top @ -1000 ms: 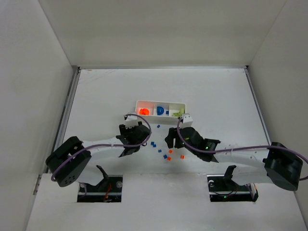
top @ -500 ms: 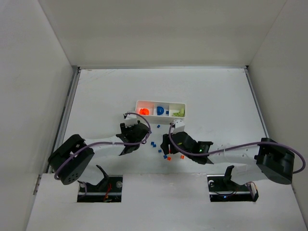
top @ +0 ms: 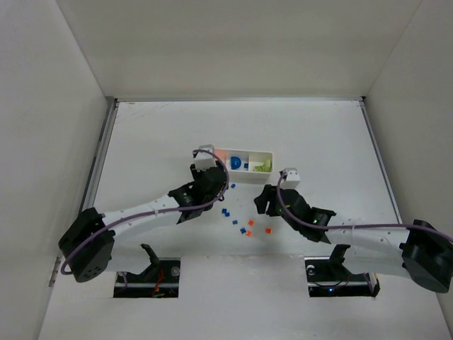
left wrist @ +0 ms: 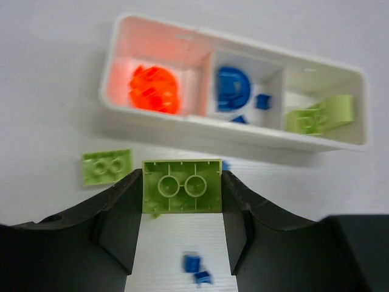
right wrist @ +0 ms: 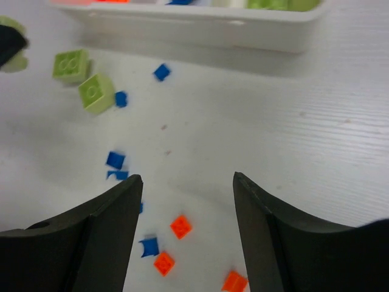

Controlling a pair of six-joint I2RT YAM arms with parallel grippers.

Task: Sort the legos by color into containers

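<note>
The white counter (top: 156, 142) is carrying the long white tray (left wrist: 255, 135) about midway between its side edges, with loose legos lying between the tray and the near edge. The tray is already holding a rounded orange piece (left wrist: 154, 89) in its left compartment, a rounded blue piece (left wrist: 233, 87) in the middle and green plates (left wrist: 319, 114) in the right. The left gripper (left wrist: 182, 201) is hanging at the tray's left end, its fingers pinching a lime-green brick (left wrist: 182, 185) by its short ends. The right gripper (right wrist: 187, 182) is hovering nearer the near edge with fingers spread wide and nothing between them. Two green plates (right wrist: 71, 65) are lying loose, then tiny blue bits (right wrist: 115, 160) and orange bits (right wrist: 181, 226). The risk, as I judge it, is releasing too soon: the green compartment is at the far end of the tray, so the brick would be dropping among orange or onto the counter. The two arms are also working close together and could be clipping each other.
</note>
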